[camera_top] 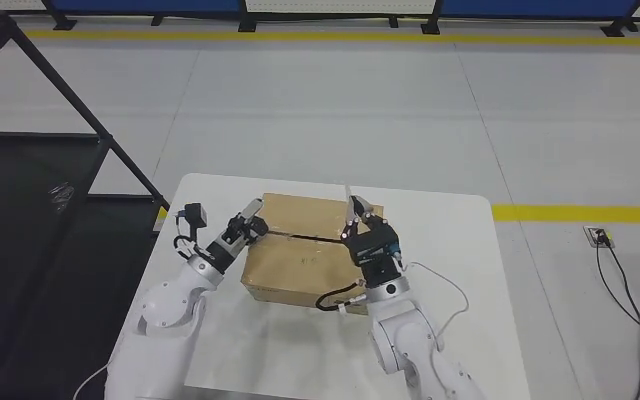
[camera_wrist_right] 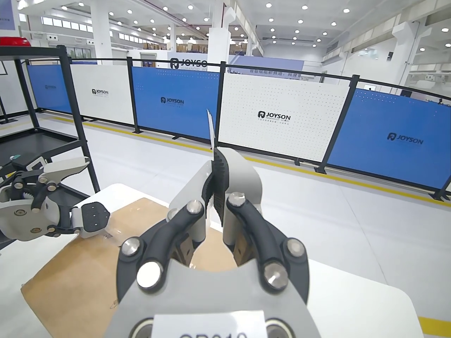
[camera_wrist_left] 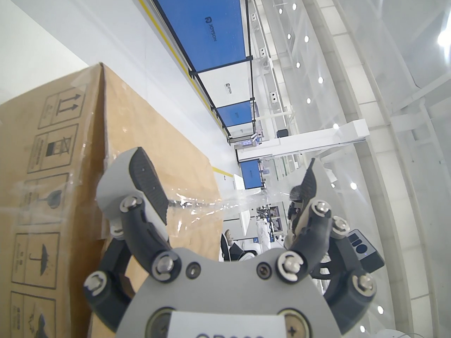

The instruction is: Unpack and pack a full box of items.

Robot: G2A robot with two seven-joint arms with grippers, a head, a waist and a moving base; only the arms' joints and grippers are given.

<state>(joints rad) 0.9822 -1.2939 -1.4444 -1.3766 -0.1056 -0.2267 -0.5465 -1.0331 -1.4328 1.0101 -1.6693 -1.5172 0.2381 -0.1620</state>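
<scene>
**Cardboard box [camera_top: 300,262]: seam axis**

Box sits shut, mid-frame on the table [camera_top: 450,235]; taped seam [camera_top: 300,236] runs left-right. Left gripper [camera_top: 256,220] at its left end, jaws wide, clamping nothing. Right gripper [camera_top: 362,210] at its right end, closed on a thin strip [camera_wrist_right: 210,128].

Top camera: mounted above my arms, aimed down and forward at the table [camera_top: 290,345]. The box [camera_top: 295,215] sits mid-frame, with the fence panels [camera_top: 150,6] far off at 12 o'clock.

Left wrist camera: directly behind my left gripper [camera_wrist_left: 225,177], facing roughly 2 o'clock, rolled sideways, very near the box side.

Right wrist camera: directly behind my right gripper [camera_wrist_right: 219,163], facing 12 o'clock, level, over the box top.

All views share the box and the fence panels. The top and right wrist views share my left gripper and the strip [camera_wrist_right: 210,128] pinched in my right gripper.
</scene>
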